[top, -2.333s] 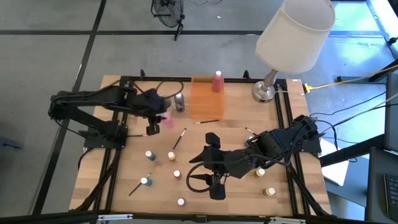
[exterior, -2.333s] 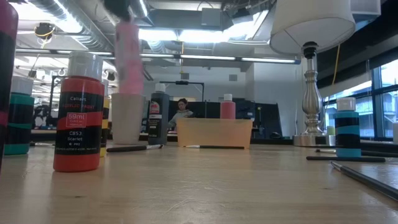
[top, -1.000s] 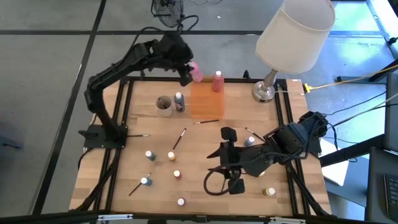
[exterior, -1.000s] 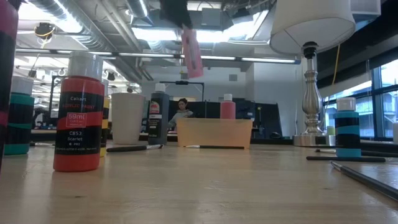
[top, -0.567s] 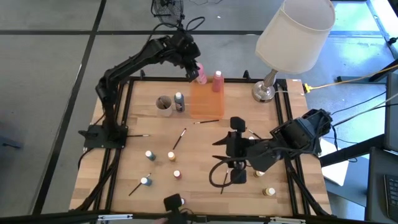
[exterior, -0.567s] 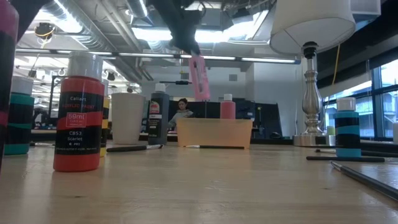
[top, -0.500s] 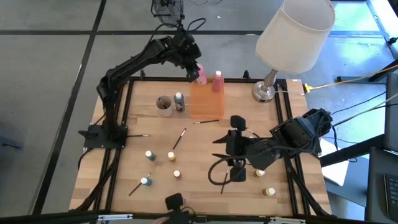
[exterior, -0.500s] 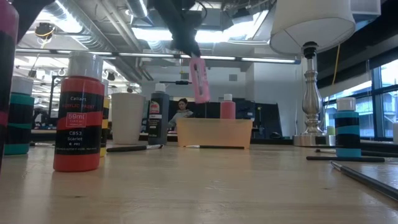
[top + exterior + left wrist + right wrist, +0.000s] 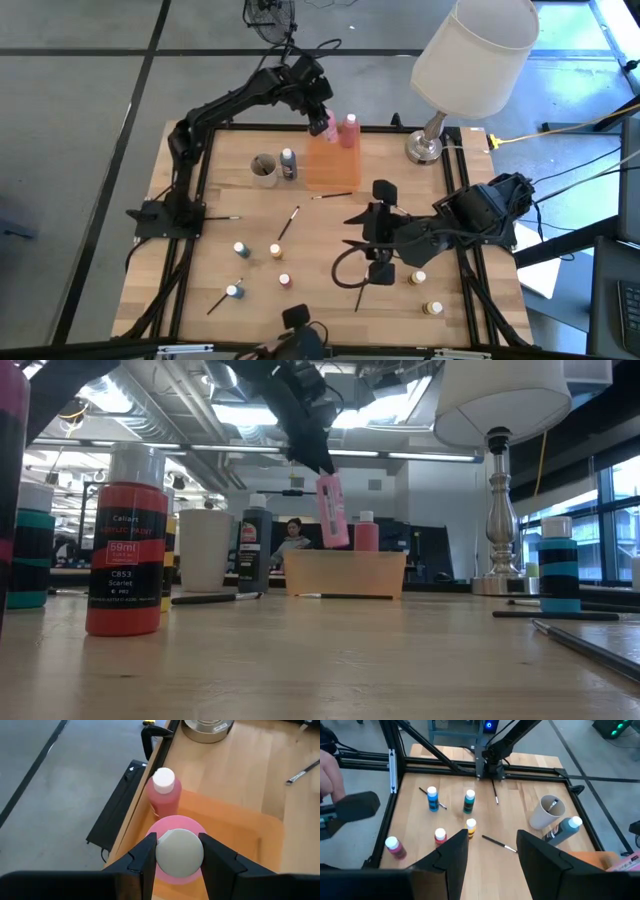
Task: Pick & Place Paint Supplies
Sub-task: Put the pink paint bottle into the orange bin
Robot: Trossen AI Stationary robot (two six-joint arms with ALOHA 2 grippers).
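While the left claw [image 9: 179,854] clamps a pink bottle [image 9: 332,510] above the orange tray [image 9: 330,165], another bottle [image 9: 350,130] stands inside.

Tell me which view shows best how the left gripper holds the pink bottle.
Left wrist view: the left gripper has its fingers clamped on the pink bottle's white cap over the orange tray. The low view shows the bottle hanging tilted; the high view shows it small; the right wrist view catches only an edge.

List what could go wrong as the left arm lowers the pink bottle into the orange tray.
The left gripper holds the pink bottle tilted above the orange tray; set down at that angle, it may topple. A second pink bottle already stands in the tray close by, so the descent could knock it over. The grip is only on the white cap, which might slip.
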